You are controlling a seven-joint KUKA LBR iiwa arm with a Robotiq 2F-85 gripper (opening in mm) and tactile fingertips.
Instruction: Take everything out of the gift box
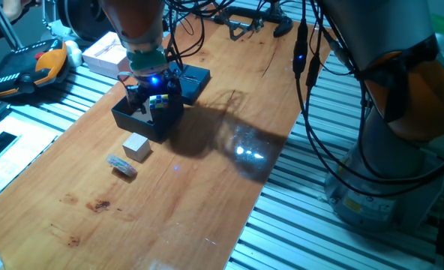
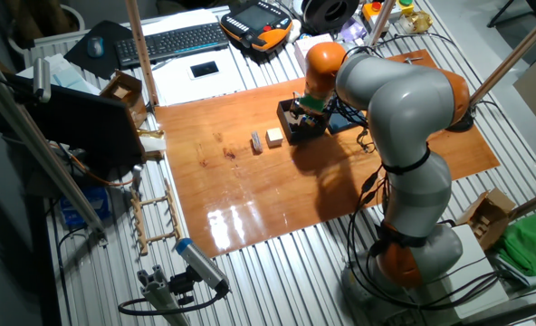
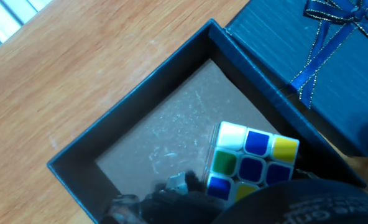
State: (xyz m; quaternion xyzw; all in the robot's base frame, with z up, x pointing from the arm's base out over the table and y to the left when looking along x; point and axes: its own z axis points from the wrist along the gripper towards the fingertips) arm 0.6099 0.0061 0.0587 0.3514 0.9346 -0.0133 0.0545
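The gift box stands open on the wooden table, and its wall frames a bare grey floor. My gripper reaches into it and is open at the multicoloured puzzle cube, which is tilted at about rim height. The lid with its ribbon bow lies right behind the box. Outside, in front of the box, sit the beige cube and the small flat pinkish-grey piece.
A pale pink-white box lies at the table's back corner, beside an orange teach pendant. A keyboard sits beyond the table. Cables hang over the far right of the board.
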